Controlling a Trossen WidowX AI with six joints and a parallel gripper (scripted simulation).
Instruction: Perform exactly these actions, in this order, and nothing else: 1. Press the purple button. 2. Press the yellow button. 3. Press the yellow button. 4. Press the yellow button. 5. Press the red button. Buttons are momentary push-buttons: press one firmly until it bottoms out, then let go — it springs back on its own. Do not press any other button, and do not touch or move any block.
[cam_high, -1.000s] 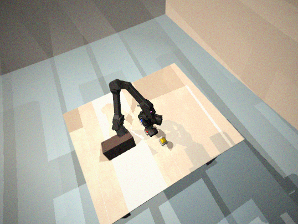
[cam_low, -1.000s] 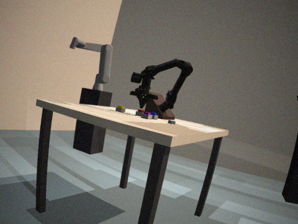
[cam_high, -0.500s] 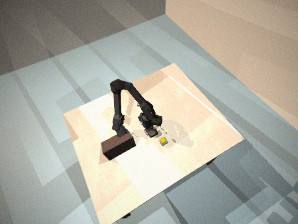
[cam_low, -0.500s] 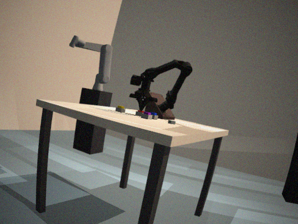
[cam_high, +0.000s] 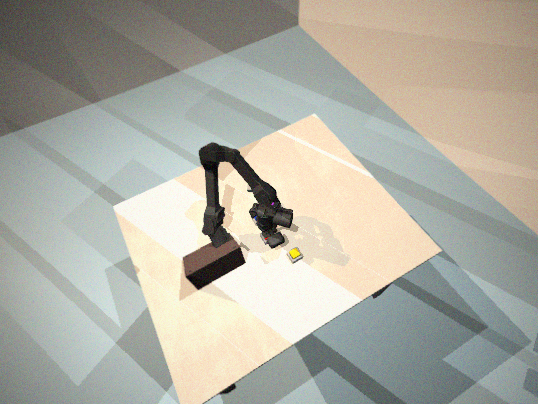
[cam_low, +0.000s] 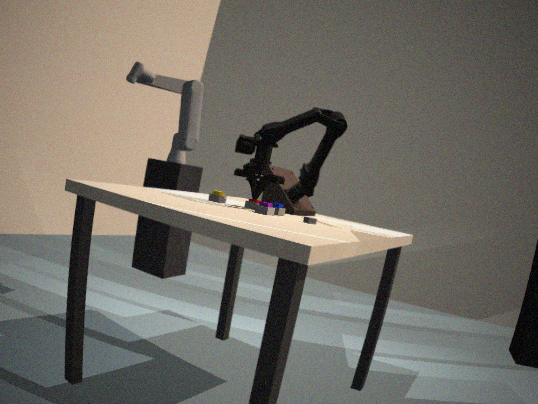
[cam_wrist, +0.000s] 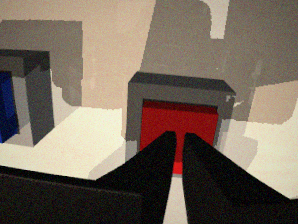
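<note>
My jaws (cam_high: 274, 243) (cam_low: 254, 198) are pressed together at the red button (cam_low: 254, 201) (cam_wrist: 179, 117); contact appears likely, though unconfirmed.

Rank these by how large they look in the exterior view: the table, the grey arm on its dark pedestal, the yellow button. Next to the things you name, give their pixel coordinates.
1. Table (cam_high: 320, 310) (cam_low: 187, 212)
2. Grey arm (cam_low: 191, 112), pedestal left out
3. Yellow button (cam_high: 295, 254) (cam_low: 218, 193)

The grey arm stands behind the table, yet still looks far larger than the button.

From here the arm mostly covers the red button (cam_wrist: 180, 120) seen from above; at the wrist, the blue button (cam_wrist: 7, 107) runs off the edge, and the jaws (cam_high: 275, 241) (cam_low: 255, 197) blur into darkness from outside.
</note>
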